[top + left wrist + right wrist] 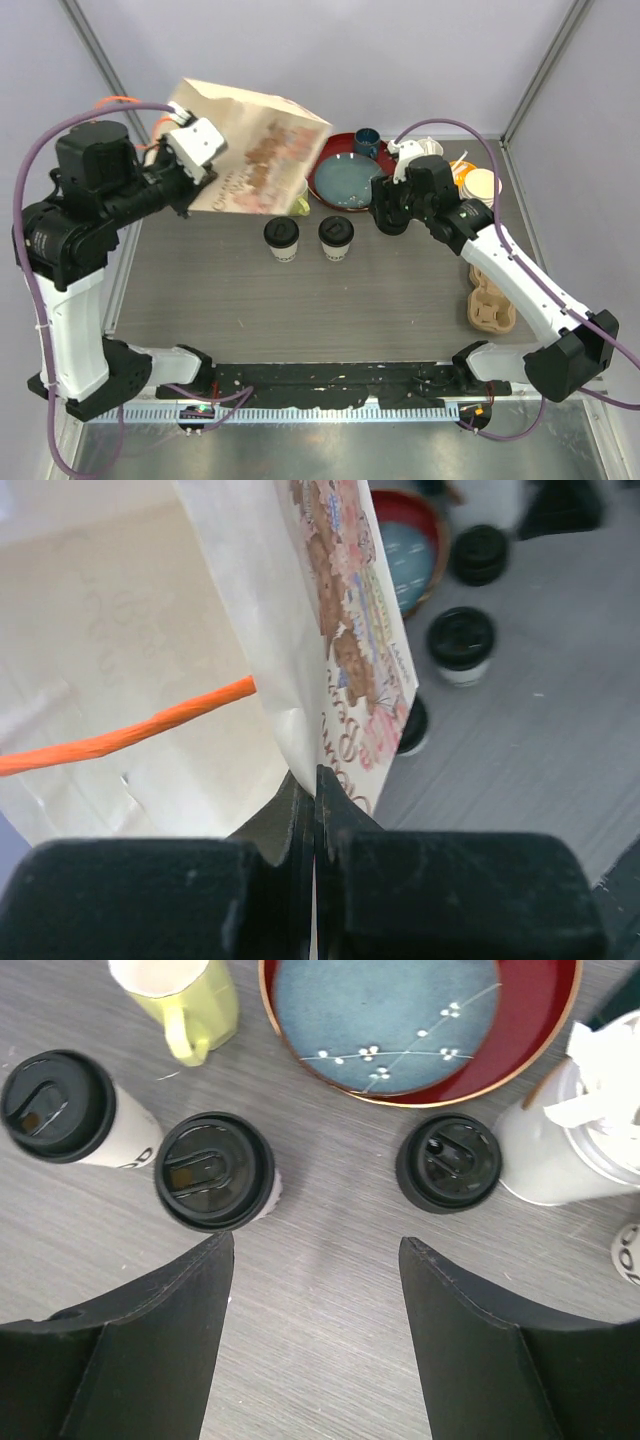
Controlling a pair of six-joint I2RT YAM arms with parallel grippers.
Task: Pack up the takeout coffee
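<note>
Two takeout coffee cups, cream-white with black lids, stand side by side mid-table: the left cup (pixel 282 239) (pixel 55 1106) and the right cup (pixel 336 238) (pixel 213 1171). My left gripper (pixel 196 148) (pixel 315 782) is shut on the edge of a printed paper bag (pixel 255 150) (pixel 345 630), which it holds lifted and tilted at the back left. An orange handle cord (pixel 130 735) crosses the bag's inside. My right gripper (pixel 384 216) (pixel 315 1252) hangs open over bare table, just right of the right cup, with nothing between its fingers.
A red tray (pixel 322 185) (pixel 545 1030) holds a blue plate (pixel 347 170); a dark blue cup (pixel 367 141) stands behind it. A pale yellow mug (pixel 190 1005) sits by the bag. A third black lid (pixel 448 1161) lies near a white container (pixel 560 1150). A cardboard carrier (pixel 490 297) lies right.
</note>
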